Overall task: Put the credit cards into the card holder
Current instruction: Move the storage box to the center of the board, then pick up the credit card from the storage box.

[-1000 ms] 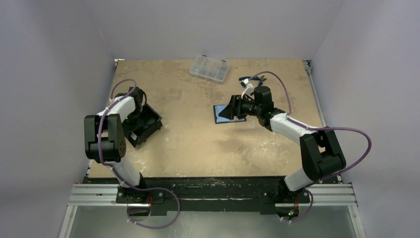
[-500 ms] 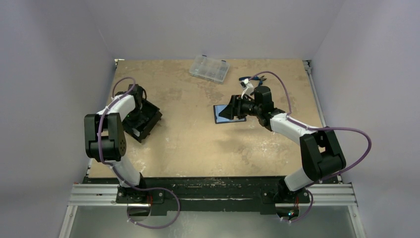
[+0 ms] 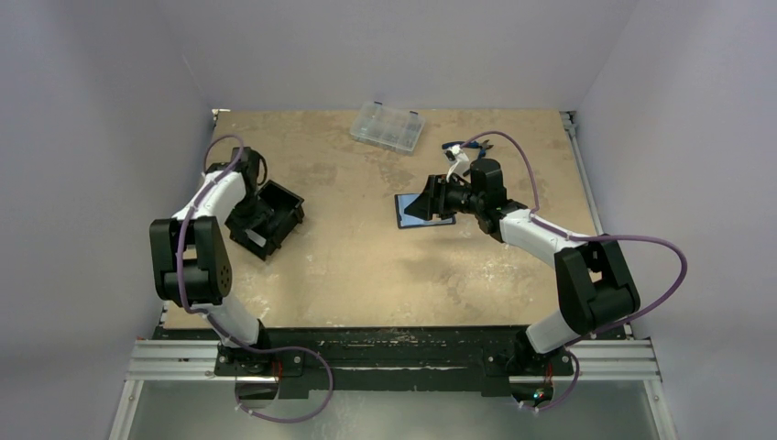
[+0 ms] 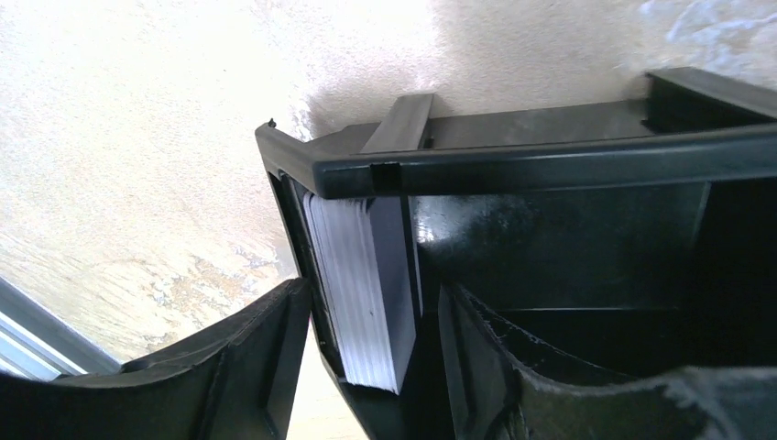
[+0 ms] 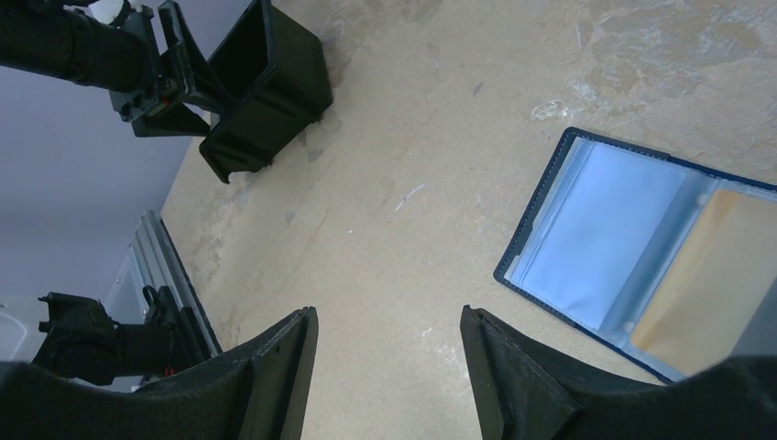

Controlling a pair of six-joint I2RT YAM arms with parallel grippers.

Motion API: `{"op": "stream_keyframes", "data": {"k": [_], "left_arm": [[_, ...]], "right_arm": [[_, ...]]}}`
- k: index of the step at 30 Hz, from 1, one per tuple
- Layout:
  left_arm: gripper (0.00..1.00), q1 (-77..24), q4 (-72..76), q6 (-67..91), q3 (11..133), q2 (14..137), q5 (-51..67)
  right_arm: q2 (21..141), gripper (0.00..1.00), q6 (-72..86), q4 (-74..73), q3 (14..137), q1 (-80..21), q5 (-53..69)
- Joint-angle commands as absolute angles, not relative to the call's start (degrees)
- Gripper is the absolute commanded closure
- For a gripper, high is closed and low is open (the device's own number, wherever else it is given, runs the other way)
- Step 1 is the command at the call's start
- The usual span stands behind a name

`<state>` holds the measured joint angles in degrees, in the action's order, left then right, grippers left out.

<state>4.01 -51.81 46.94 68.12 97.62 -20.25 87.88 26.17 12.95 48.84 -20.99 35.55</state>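
Note:
The credit cards (image 4: 362,293) stand on edge as a whitish-grey stack against the inner wall of a black open-topped box (image 3: 279,213), which is tipped at the table's left. My left gripper (image 4: 376,362) straddles that wall and the stack, one finger outside the box and one inside, and is part open. It also shows in the top view (image 3: 249,215). The card holder (image 5: 641,247) lies open and flat at centre-right, navy with clear sleeves; it also shows in the top view (image 3: 438,221). My right gripper (image 5: 389,367) hovers open and empty beside its left edge.
A clear plastic compartment case (image 3: 387,126) sits at the back middle. A small blue and white item (image 3: 455,148) lies behind the right arm. The black box (image 5: 266,82) and left gripper also show far off in the right wrist view.
The left arm has swung toward the back, and the black box has turned and shifted back-right with it. The right arm and the card holder have not moved.

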Motion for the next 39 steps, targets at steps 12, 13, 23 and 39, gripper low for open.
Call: {"op": "stream_keyframes", "data": {"k": [12,13,23,39], "left_arm": [[0.42,7.16,-60.15,53.47,71.47,95.43,-23.92],[0.41,7.28,-60.62,53.8,71.69,95.86,-25.03],[0.39,7.87,-54.22,50.63,70.37,101.33,-20.75],[0.5,7.86,-58.24,51.71,69.69,97.47,-21.01]], "right_arm": [[87.63,0.34,26.54,15.81,48.52,-21.13,36.56],[87.64,0.34,26.54,15.82,48.52,-21.17,36.6],[87.48,0.34,26.63,16.08,48.34,-21.16,36.74],[87.78,0.34,26.98,16.52,48.25,-21.11,36.91]]}}
